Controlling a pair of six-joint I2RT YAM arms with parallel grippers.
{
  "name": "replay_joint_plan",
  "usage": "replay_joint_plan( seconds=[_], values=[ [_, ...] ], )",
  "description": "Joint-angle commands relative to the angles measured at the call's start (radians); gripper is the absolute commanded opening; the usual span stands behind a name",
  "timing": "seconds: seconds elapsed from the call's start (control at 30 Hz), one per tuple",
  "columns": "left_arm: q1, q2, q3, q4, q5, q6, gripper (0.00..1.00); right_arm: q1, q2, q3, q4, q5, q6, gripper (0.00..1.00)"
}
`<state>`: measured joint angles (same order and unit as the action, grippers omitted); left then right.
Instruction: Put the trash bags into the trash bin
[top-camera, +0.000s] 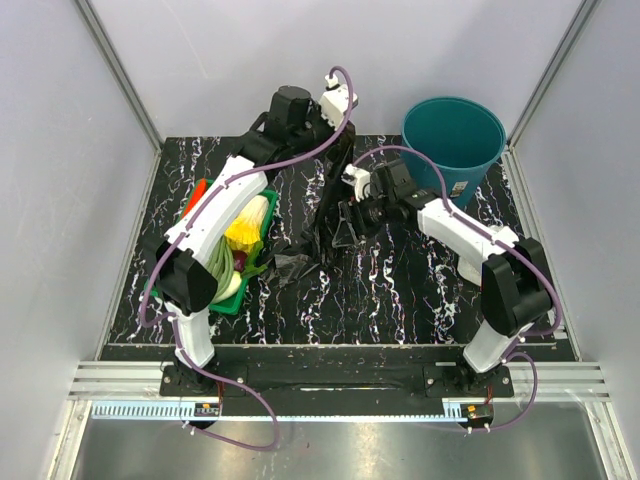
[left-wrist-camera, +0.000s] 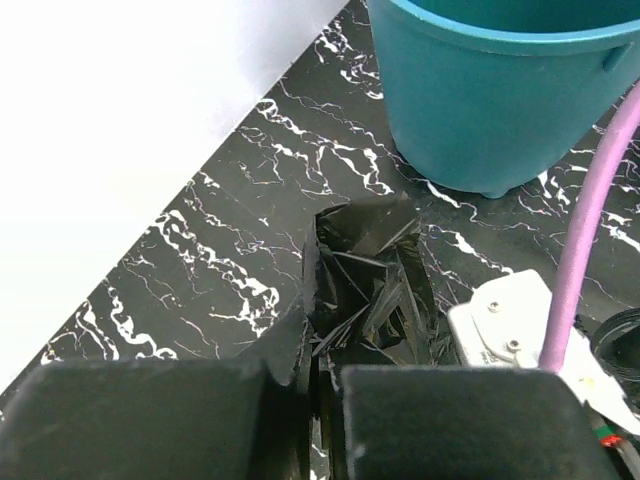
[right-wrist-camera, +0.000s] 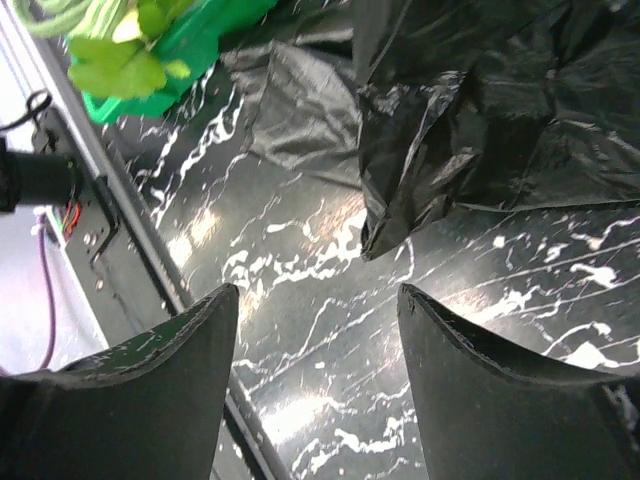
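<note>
Nothing's in the trash bin (left-wrist-camera: 480, 110) yet, it looks empty from above. So far the left fingers (left-wrist-camera: 160, 420) are pinched tight on a crumpled trash bag (left-wrist-camera: 365, 265) dangling over the counter (top-camera: 400, 290), near the bin but not above it. The right fingers (right-wrist-camera: 150, 400) gape wide, holding nothing. More black film (right-wrist-camera: 295, 100) lies beside the veggie tray (right-wrist-camera: 215, 20), which holds greens.

No text, brand or number can be read in any view. A small pale sticker (top-camera: 459, 187) sits on the outer wall of the trash bin (top-camera: 482, 165), upper right of the overhead frame, its print too small to read.
</note>
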<state>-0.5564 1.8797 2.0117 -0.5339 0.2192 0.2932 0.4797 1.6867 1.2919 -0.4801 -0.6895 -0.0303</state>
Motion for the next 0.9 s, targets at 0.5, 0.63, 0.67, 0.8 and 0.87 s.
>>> replay_joint_plan(
  seconds=[0.5, 0.63, 0.67, 0.8, 0.87],
  values=[
    [0.000, -0.004, 0.091, -0.044, -0.058, -0.095, 0.00, 0.135, 0.030, -0.172, 0.432, 0.458, 0.104, 0.71],
    [0.000, -0.005, 0.091, -0.054, -0.047, -0.111, 0.00, 0.137, 0.062, -0.183, 0.504, 0.463, 0.109, 0.71],
    [0.000, -0.007, 0.093, -0.057, -0.044, -0.114, 0.00, 0.137, 0.070, -0.187, 0.521, 0.458, 0.113, 0.71],
    [0.000, -0.007, 0.097, -0.063, -0.041, -0.127, 0.00, 0.146, 0.099, -0.198, 0.571, 0.484, 0.125, 0.69],
    [0.000, -0.005, 0.102, -0.064, -0.040, -0.131, 0.00, 0.152, 0.117, -0.204, 0.587, 0.508, 0.135, 0.68]
  ],
)
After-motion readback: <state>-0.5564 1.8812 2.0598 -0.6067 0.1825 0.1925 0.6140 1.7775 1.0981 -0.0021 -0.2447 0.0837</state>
